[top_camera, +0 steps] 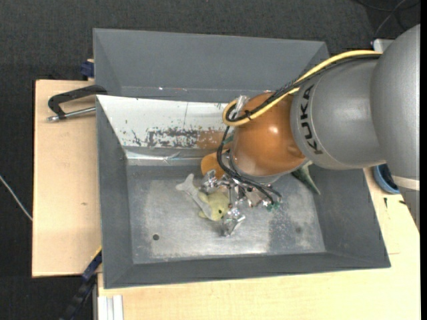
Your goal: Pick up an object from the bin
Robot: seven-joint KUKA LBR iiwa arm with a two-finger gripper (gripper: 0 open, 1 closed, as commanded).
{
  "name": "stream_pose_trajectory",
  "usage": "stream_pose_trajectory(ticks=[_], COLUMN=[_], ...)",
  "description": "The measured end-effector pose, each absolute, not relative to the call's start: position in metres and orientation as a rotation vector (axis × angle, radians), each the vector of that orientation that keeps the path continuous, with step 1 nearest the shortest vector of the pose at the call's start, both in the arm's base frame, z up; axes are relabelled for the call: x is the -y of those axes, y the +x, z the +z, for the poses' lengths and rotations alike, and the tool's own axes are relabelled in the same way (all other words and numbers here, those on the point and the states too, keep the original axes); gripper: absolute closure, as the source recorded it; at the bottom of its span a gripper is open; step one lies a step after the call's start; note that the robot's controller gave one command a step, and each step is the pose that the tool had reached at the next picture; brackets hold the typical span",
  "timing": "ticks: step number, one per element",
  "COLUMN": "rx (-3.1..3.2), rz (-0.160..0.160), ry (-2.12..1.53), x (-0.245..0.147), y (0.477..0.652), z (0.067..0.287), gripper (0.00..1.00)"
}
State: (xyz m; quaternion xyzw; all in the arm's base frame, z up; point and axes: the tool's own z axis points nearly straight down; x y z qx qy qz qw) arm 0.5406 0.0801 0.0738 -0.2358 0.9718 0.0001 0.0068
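Note:
My gripper point(225, 212) hangs low over the middle of the bin floor, under the orange wrist cover. Its metal fingers point down and to the left. Right at the fingers lies a pale yellowish soft toy, touching or just beside the fingertips. A soft toy's pale grey tail sticks out to the left at about the height of the gripper. An orange rounded thing point(209, 161) peeks out behind the gripper near the back wall, partly hidden by the wrist. Whether the pale thing sits between the fingers I cannot make out.
A dark green flat thing point(309, 178) pokes out on the right from under the arm. The arm covers the right rear part of the bin. The left half of the floor shows bare grey metal with one small dark hole.

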Motion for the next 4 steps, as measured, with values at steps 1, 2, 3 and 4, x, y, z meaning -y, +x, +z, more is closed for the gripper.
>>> stream_pose_trajectory(ticks=[1,2,3,4], rx=[-3.045,-3.031,-3.045,-3.047], rz=[0.0,0.003,0.002,0.001], ry=[-0.735,-0.732,-0.732,-0.73], x=[-0.08,-0.083,-0.084,-0.085], y=[0.543,0.547,0.549,0.551], z=[0.077,0.08,0.095,0.11], gripper=[0.0,1.0,1.0,1.0])
